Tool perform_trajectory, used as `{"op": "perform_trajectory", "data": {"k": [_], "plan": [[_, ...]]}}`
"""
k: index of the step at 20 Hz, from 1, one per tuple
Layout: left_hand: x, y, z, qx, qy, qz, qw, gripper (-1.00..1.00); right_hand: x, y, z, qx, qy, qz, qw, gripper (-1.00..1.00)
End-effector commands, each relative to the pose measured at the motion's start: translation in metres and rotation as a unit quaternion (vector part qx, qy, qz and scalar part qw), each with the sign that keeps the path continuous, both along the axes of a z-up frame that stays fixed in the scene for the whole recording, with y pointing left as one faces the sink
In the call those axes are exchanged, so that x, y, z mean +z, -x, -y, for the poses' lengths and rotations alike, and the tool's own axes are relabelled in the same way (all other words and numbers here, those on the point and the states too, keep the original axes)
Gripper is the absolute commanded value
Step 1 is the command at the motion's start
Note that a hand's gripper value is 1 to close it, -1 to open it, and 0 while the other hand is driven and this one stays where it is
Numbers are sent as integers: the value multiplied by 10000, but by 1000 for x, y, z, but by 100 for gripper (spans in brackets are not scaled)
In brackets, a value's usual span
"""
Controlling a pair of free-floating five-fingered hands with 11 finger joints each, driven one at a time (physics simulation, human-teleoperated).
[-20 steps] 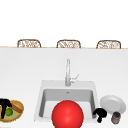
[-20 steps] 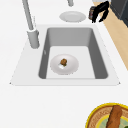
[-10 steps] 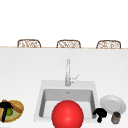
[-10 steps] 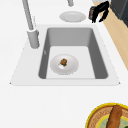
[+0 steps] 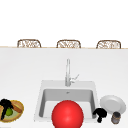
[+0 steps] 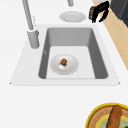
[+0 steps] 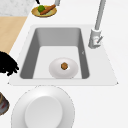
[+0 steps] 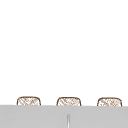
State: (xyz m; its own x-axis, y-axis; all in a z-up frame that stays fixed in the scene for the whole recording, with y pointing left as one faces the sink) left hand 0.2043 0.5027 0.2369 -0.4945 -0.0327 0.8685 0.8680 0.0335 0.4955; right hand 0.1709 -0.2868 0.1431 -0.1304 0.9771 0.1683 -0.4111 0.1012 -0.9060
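- Hands at a kitchen sink: the right hand (image 5: 100, 114) hangs at the front right corner of the sink (image 5: 40, 100), fingers curled and arched downward with nothing in them.
- Just beside it, at the counter's (image 5: 25, 75) front edge, stands a small dark jar (image 5: 115, 117). It is upright, squat and brownish with a lighter band, and the right side view shows it clear of the hand.
- Despite that closeness, the work in hand looks like the left hand moving over the food in its bowl, not an approach to the jar. A hold would call for the fingers to open and close round its sides.
- The left hand (image 5: 5, 105) sits over a woven bowl (image 5: 18, 113) near the counter's front left corner. The bowl holds a green fruit (image 5: 9, 112) and a long orange-brown piece (image 5: 17, 109), and whether the hand has a hold cannot be told.
- A white plate (image 5: 113, 103) lies behind the jar. In the basin, a small dish (image 6: 72, 66) carries a brown morsel (image 6: 64, 61).
- A red sphere (image 5: 67, 115) shows at the sink's front edge, below the faucet (image 5: 67, 72).
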Motion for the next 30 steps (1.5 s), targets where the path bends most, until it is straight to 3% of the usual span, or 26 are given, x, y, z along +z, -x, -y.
{"op": "perform_trajectory", "data": {"k": [1, 3, 6, 13, 17, 20, 26, 27, 28, 30], "plan": [[4, -10, 0, 0, -11, -39, 10000, -100, 0, 0, 0, 0, 0, 0, 10000, 0], [2, -14, 0, -1, 0, -64, 10000, -100, 0, 0, 0, 0, 0, 0, 10000, 0], [-22, -21, -1, -3, 96, -171, 9998, -100, 0, 0, 0, 0, 0, 0, 10000, 0], [-54, -46, -10, -9, 78, -98, 9999, -100, 0, 0, 0, 0, 0, 0, 10000, 0], [-60, -38, -20, -67, 40, 200, 9998, -100, 0, 0, 0, 0, 0, 0, 10000, 0], [-68, -43, -29, -50, 68, 392, 9992, -100, 0, 0, 0, 0, 0, 0, 10000, 0], [-63, -30, -22, -35, 92, 696, 9975, -100, 0, 0, 0, 0, 0, 0, 10000, 0], [-62, -32, -23, -31, 116, 678, 9976, 100, 0, 0, 0, 0, 0, 0, 10000, 0], [-59, -34, -25, -151, 93, 902, 9958, 100, 0, 0, 0, 0, 0, 0, 10000, 0], [-54, -34, -25, -119, -4, 1169, 9931, 100, 0, 0, 0, 0, 0, 0, 10000, 0]]}}
